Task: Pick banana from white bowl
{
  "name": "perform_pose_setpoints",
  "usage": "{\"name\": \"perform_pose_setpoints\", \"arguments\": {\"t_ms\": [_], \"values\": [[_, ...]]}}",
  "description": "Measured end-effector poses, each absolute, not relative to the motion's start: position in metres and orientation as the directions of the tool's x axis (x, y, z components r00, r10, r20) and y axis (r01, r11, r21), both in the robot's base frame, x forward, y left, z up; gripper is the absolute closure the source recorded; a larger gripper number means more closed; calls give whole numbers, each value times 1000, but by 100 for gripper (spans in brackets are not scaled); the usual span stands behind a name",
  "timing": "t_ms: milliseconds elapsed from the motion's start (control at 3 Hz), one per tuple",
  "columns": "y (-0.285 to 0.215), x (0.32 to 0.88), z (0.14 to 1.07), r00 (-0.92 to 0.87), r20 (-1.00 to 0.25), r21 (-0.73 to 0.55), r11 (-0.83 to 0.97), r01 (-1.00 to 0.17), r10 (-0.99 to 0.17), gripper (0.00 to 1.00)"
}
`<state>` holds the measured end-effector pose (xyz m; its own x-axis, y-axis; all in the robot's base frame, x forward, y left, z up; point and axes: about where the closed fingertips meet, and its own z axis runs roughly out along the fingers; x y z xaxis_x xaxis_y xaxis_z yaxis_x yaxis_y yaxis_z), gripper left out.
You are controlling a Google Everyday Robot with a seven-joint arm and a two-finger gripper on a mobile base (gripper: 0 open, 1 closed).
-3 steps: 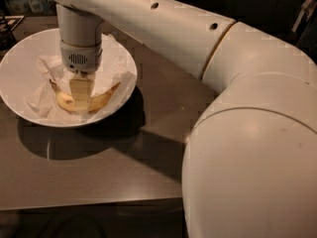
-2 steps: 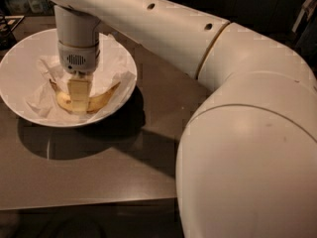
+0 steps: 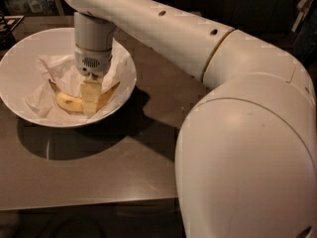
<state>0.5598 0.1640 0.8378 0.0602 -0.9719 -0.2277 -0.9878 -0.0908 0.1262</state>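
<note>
- You had the gripper (image 3: 90, 105) hanging straight down from the bulky white robot arm (image 3: 163, 29), inside the large, shallow, round white ceramic bowl (image 3: 20, 68), its tip at the level of the fruit.
- The curved, ripe yellow banana with brown speckles (image 3: 69, 102) lay in the bowl's bottom on a crumpled sheet of white paper (image 3: 42, 95), directly under the gripper, which crossed it at about mid-length.
- The banana's long axis ran roughly parallel to the near edge of the tabletop, with both ends bending up toward the far edge; the gripper stood across that axis, not along it.
- I could not tell whether the gripper had clamped the banana or only straddled it, since its tip merged with the fruit.
- My judgement: a lift straight up suited this, provided the grip was on the fruit and not on the paper.
- The bowl sat near the far-left corner of the smooth, dark brown, slightly glossy tabletop (image 3: 99, 172), and threw a heavy shadow toward the near edge.
- Beyond the far edge the room was dim, but a few bottles could be made out at the left.
</note>
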Motion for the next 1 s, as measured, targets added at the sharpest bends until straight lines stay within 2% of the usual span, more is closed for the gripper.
{"name": "perform_pose_setpoints", "arguments": {"t_ms": [333,1000], "values": [[167,561,837,61,-234,120,-91,-989,-970,56],[169,562,837,61,-238,117,-91,-989,-969,100]]}}
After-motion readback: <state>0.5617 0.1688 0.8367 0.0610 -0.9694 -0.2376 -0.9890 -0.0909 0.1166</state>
